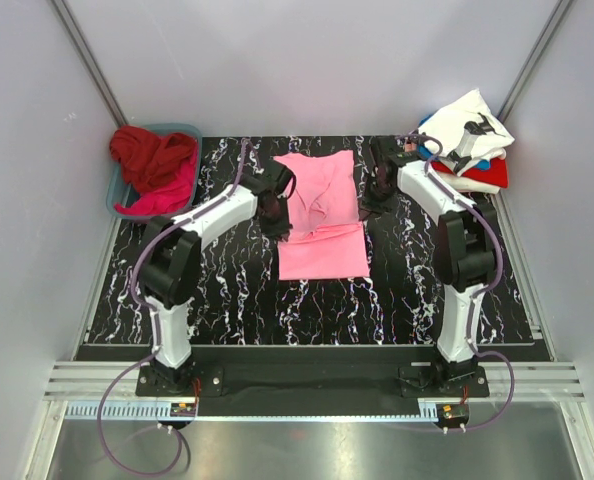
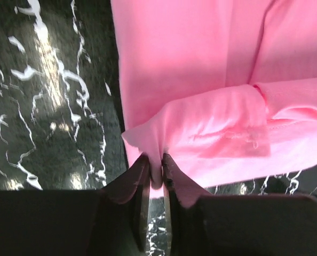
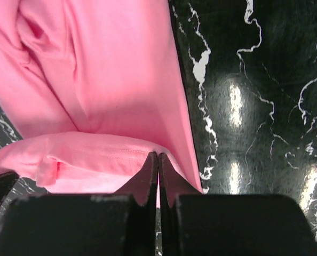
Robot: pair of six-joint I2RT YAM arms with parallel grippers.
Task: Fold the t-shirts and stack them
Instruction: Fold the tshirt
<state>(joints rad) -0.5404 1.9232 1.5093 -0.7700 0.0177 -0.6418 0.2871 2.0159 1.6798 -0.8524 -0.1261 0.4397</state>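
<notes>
A light pink t-shirt (image 1: 320, 215) lies on the black marbled table (image 1: 227, 290) at the middle, its near part folded up over itself. My left gripper (image 1: 280, 222) is shut on the shirt's left edge (image 2: 157, 172). My right gripper (image 1: 377, 197) is shut on the shirt's right edge (image 3: 157, 156). The pink cloth fills part of the left wrist view (image 2: 201, 80) and the right wrist view (image 3: 105, 80). A dark red shirt (image 1: 149, 152) and a magenta one (image 1: 167, 195) lie in a bin. A white shirt with black print (image 1: 469, 128) tops a pile over red (image 1: 482, 178) and blue cloth.
A teal bin (image 1: 117, 192) stands at the back left of the table. The pile of folded shirts sits at the back right corner by the wall. Grey walls close in the table on three sides.
</notes>
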